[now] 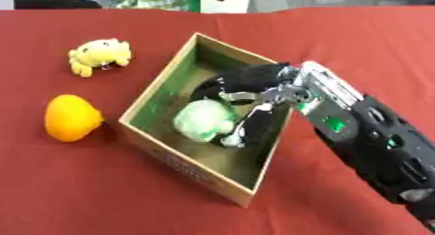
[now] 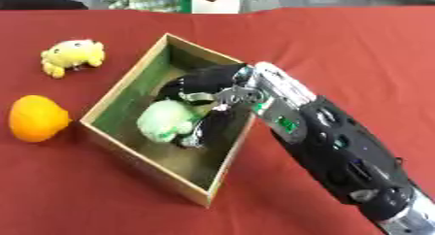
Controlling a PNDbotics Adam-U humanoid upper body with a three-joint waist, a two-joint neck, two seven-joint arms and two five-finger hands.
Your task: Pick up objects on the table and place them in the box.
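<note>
The right hand (image 1: 246, 91) is being held inside the box (image 1: 161, 154), fingers spread open at a pale green object (image 1: 204, 120) whose form is hard to make out. A yellow toy (image 1: 99, 54) and an orange object (image 1: 71, 117) are lying outside, on the red table (image 1: 357, 40).

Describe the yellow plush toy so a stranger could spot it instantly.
On the red tablecloth, look left of the wooden box, toward the far edge. The yellow plush toy lies there; unlike the smooth orange fruit nearer the camera, it is paler, fuzzy and has little limbs.
</note>
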